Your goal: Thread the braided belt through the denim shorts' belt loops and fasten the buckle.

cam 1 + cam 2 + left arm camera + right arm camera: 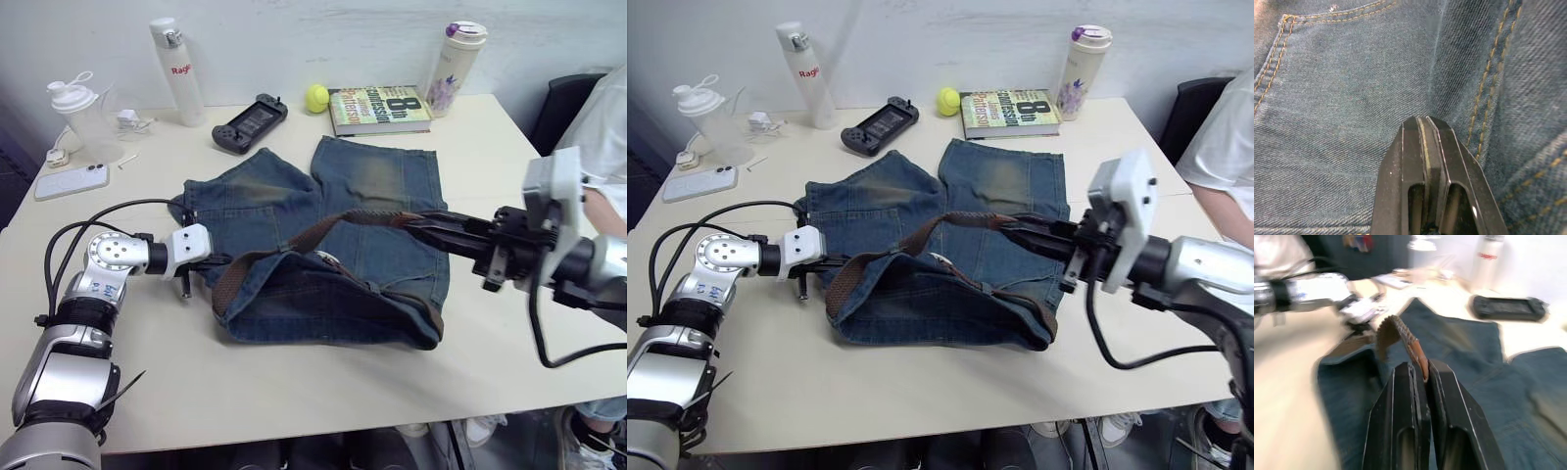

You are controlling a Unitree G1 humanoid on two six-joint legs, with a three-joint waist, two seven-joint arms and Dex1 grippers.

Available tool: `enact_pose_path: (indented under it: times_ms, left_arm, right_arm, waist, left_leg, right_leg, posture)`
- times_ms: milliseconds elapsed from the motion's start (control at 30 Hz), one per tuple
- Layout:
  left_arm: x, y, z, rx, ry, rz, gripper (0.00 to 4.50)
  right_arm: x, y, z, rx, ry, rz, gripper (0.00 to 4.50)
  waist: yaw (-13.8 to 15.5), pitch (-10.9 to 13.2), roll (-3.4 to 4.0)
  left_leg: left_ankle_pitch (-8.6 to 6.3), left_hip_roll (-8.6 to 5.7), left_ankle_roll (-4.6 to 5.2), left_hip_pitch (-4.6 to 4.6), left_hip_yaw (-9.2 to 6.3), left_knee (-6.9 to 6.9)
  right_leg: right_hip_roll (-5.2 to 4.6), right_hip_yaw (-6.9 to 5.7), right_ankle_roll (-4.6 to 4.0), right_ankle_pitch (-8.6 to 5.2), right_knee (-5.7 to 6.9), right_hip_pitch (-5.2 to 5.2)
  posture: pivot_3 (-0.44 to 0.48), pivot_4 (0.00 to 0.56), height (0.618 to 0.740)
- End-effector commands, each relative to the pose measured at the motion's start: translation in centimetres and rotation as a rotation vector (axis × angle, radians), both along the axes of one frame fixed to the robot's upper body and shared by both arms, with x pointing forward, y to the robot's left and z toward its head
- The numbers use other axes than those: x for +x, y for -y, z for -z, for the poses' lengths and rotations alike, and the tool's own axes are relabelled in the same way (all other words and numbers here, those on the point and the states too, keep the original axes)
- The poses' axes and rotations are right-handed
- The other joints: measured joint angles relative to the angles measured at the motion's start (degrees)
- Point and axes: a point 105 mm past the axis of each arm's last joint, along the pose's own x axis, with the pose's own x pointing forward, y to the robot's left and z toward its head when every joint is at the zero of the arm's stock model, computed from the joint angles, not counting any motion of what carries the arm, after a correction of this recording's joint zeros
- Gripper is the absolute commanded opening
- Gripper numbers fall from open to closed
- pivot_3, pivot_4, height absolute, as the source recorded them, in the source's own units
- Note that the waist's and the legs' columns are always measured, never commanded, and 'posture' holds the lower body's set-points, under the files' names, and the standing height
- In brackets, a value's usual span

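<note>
On the pale surface [294,392], the blue denim shorts with faded brownish-tan patches [333,245] are lying flat, legs pointing away from the robot and the waistband nearest to it. Along that waistband the long brown braided belt [294,245] is running from the left edge of the shorts, rising off the denim in the middle and stretching across to the right. A small silvery metal buckle [328,258] is sitting near the centre of the waistband, just beside the strap.

Reaching in from the right, the right gripper [416,221] is holding the raised end of the belt, its jaws clenched on the strap; in the right wrist view the woven strap [1410,345] is curling up from between the two black fingers [1400,401]. At the left edge of the waistband, the left gripper [217,261] is lying against the denim with its jaws pressed together, a thin pale edge caught between them in the left wrist view; what that edge belongs to is unclear.

Along the far side of the surface, a white bottle [177,71], a black game controller [249,122], a yellow ball [316,98], a book [378,109] and a flowered tumbler [453,70] are standing beyond the shorts. A white phone [71,181] is lying near the left edge.
</note>
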Motion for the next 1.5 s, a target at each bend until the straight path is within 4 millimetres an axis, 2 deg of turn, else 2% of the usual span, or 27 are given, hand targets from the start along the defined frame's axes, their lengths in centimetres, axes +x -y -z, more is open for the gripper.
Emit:
enact_pose_path:
  times_ms: [33,133,233,400,533,700,767,867,933,1000,1100,1133,1267,1300,1467,1500]
  left_arm:
    - [-1.8,-0.6,3.6,-0.002,-0.171,-0.012,0.12]
    - [-1.7,-0.2,1.5,-0.114,-0.169,0.004,0.12]
    - [-1.7,-0.7,-1.1,-0.204,-0.185,-0.004,0.12]
    - [-2.0,-1.2,-5.7,-0.361,-0.254,-0.015,0.12]
    - [-4.3,-0.2,-8.2,-0.484,-0.452,0.06,0.12]
    - [-5.7,-0.1,-8.3,-0.503,-0.562,0.065,0.12]
    - [-6.6,0.0,-7.7,-0.47,-0.607,0.082,0.12]
    - [-6.1,0.3,-6.5,-0.423,-0.57,0.052,0.12]
    - [-4.9,0.7,-6.2,-0.409,-0.491,0.02,0.12]
    - [-4.6,1.0,-6.3,-0.406,-0.458,0.017,0.72]
    - [-5.1,1.0,-5.8,-0.368,-0.464,0.035,1.79]
    - [-5.3,1.0,-5.5,-0.348,-0.465,0.041,2.38]
    - [-5.2,0.9,-4.9,-0.335,-0.48,0.01,4.26]
    - [-5.2,0.9,-4.7,-0.329,-0.478,0.008,4.47]
    - [-5.1,1.3,-4.0,-0.344,-0.493,-0.005,4.47]
    - [-5.2,1.4,-3.8,-0.338,-0.494,-0.001,4.04]
  right_arm:
    - [0.4,-1.1,1.2,-0.071,0.068,0.024,0.0]
    - [0.8,-1.2,3.5,-0.239,0.153,0.03,0.0]
    - [0.6,-1.4,5.1,-0.332,0.21,0.002,0.0]
    - [0.1,-1.8,6.3,-0.408,0.295,-0.06,0.0]
    - [0.0,-2.1,6.5,-0.403,0.329,-0.08,0.0]
    - [0.3,-2.1,6.7,-0.408,0.343,-0.069,0.0]
    - [0.4,-2.1,6.7,-0.412,0.354,-0.061,0.0]
    - [0.4,-2.2,6.7,-0.409,0.356,-0.059,0.0]
    - [0.4,-2.3,6.6,-0.396,0.352,-0.053,0.0]
    - [0.4,-2.2,6.7,-0.394,0.347,-0.047,0.0]
    - [0.4,-2.2,6.7,-0.393,0.341,-0.04,0.0]
    - [0.4,-2.1,6.7,-0.393,0.34,-0.038,0.0]
    - [0.4,-2.2,6.8,-0.392,0.337,-0.037,0.0]
    - [0.4,-2.2,6.8,-0.391,0.336,-0.037,0.0]
    - [0.4,-2.3,6.9,-0.385,0.331,-0.032,0.0]
    - [0.4,-2.4,6.9,-0.384,0.33,-0.032,0.0]
  waist:
    - [-0.03,-0.05,0.06]
    - [-0.03,-0.04,0.05]
    - [0.0,-0.02,0.0]
    - [-0.19,0.16,-0.3]
    - [-0.15,0.18,-0.33]
    - [-0.13,0.18,-0.33]
    - [-0.13,0.18,-0.33]
    - [-0.11,0.18,-0.33]
    - [0.07,0.18,-0.33]
    - [0.2,0.18,-0.34]
    - [0.03,0.18,-0.34]
    - [0.02,0.18,-0.34]
    - [-0.07,0.18,-0.33]
    - [-0.04,0.18,-0.34]
    - [-0.02,0.18,-0.34]
    - [0.03,0.18,-0.34]
  left_leg:
    - [-0.01,0.0,0.01,-0.02,0.02,-0.01]
    - [-0.01,0.0,0.02,-0.14,0.15,-0.01]
    - [-0.01,-0.03,0.03,-0.38,0.36,0.01]
    - [0.04,0.04,0.03,-0.83,0.5,0.15]
    - [0.04,0.06,0.02,-0.89,0.44,0.19]
    - [0.06,0.06,0.0,-0.88,0.38,0.22]
    - [0.06,0.07,-0.01,-0.89,0.36,0.21]
    - [0.06,0.07,-0.01,-0.91,0.33,0.19]
    - [0.07,0.07,-0.02,-0.92,0.32,0.21]
    - [0.08,0.04,-0.02,-0.91,0.26,0.25]
    - [0.08,0.04,-0.01,-0.94,0.24,0.26]
    - [0.08,0.04,-0.01,-0.95,0.23,0.24]
    - [0.09,0.07,-0.03,-0.93,0.25,0.21]
    - [0.09,0.07,-0.04,-0.93,0.25,0.22]
    - [0.09,0.05,-0.04,-0.93,0.24,0.22]
    - [0.09,0.05,-0.04,-0.93,0.24,0.22]
  right_leg:
    - [0.02,0.01,0.0,0.0,0.09,-0.01]
    - [0.07,0.01,0.0,0.0,0.22,-0.19]
    - [0.22,-0.08,0.02,0.0,0.36,-0.58]
    - [0.42,-0.09,0.04,0.01,0.45,-1.07]
    - [0.45,-0.1,0.04,0.01,0.44,-1.07]
    - [0.4,0.0,0.04,0.01,0.44,-1.03]
    - [0.4,0.02,0.04,0.01,0.44,-1.03]
    - [0.35,0.09,0.04,0.01,0.42,-1.04]
    - [0.35,0.1,0.04,0.01,0.42,-1.03]
    - [0.34,0.09,0.04,0.01,0.43,-0.97]
    - [0.32,0.1,0.04,0.01,0.42,-0.97]
    - [0.32,0.1,0.04,0.01,0.4,-0.97]
    - [0.35,0.07,0.04,0.01,0.4,-0.98]
    - [0.35,0.07,0.03,0.01,0.41,-0.98]
    - [0.34,0.08,0.04,0.01,0.4,-0.98]
    - [0.33,0.08,0.04,0.01,0.41,-0.98]
  posture:
    - [0.0,0.15,0.74]
    - [0.0,0.15,0.74]
    - [0.0,0.15,0.74]
    - [0.0,0.15,0.74]
    - [0.0,0.15,0.74]
    - [0.0,0.15,0.74]
    - [0.0,0.15,0.74]
    - [0.0,0.15,0.74]
    - [0.0,0.15,0.74]
    - [0.0,0.15,0.74]
    - [0.0,0.15,0.74]
    - [0.0,0.15,0.74]
    - [0.0,0.15,0.74]
    - [0.0,0.15,0.74]
    - [0.0,0.15,0.74]
    - [0.0,0.15,0.74]
